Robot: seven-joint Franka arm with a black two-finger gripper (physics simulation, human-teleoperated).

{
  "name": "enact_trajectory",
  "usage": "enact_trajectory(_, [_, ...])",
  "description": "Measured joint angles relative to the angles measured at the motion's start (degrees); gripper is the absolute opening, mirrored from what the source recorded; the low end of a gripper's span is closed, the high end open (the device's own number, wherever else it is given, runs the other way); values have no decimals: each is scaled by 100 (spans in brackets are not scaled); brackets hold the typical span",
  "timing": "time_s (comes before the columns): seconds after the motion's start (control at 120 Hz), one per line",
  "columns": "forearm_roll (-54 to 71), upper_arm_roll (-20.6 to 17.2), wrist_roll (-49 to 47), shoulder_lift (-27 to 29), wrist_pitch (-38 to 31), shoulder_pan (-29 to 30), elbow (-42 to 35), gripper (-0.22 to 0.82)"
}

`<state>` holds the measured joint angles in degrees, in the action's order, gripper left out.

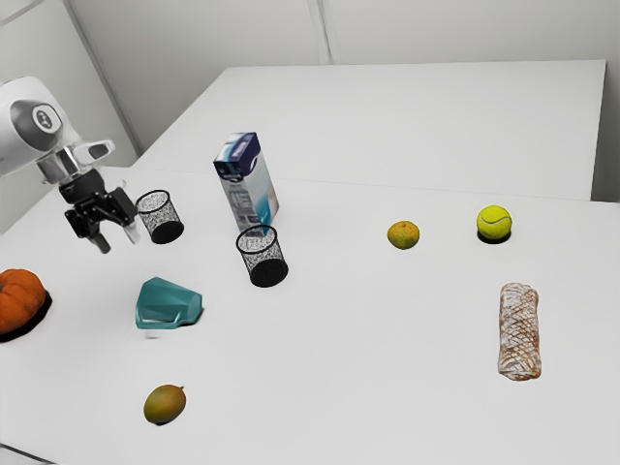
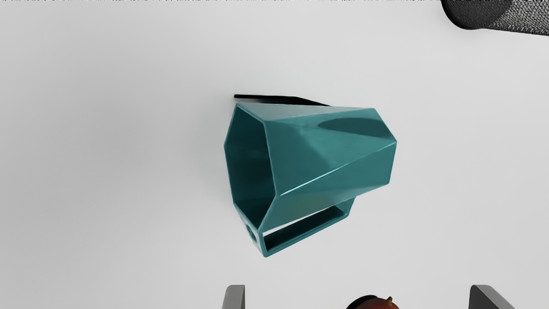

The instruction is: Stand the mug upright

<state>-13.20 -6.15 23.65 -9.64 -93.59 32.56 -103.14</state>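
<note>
**Teal Mug Found on Its Side, Grip Awaited**

A teal mug (image 1: 167, 302) is seen tipped over on a white table (image 1: 349, 387), its mouth (image 2: 251, 167) turned toward the pumpkin (image 1: 19, 302) and its handle (image 2: 307, 234) set toward the mango (image 1: 165, 404). A mesh cup (image 1: 263, 259) is placed beyond it, off the base end. The gripper (image 1: 118, 240) is held above the table, its fingers (image 2: 234, 297) parted and nothing clasped between them.

The mug is judged to be rigid, likely glazed ceramic or hard plastic, and of modest weight. No give is to be expected from its walls, and if it is ceramic, the thin rim could be chipped by a hard knock. Its glossy facets may prove slippery, and because the body is narrowed toward the base, pads pressed on sloping faces could be slid toward that smaller end.

The surest hold is thought to be across the body, near its middle, with two opposing faces met squarely and the handle kept clear of both pads. A firm, even squeeze is advised, so that no twist is allowed as the mouth is swung upward and the base is lowered flat.
</note>
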Motion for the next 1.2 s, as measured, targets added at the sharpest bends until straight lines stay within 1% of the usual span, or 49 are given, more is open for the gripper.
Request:
enact_trajectory(0.283, [-360,0,413,-260,-518,141,-295,56])
enact_trajectory(0.617, [-949,0,786,-320,-805,278,-840,56])
enact_trajectory(0.992, [-1653,8,1228,-443,-1131,316,-1136,55])
enact_trajectory(1.2, [-2173,33,1502,-483,-1271,383,-1443,55])
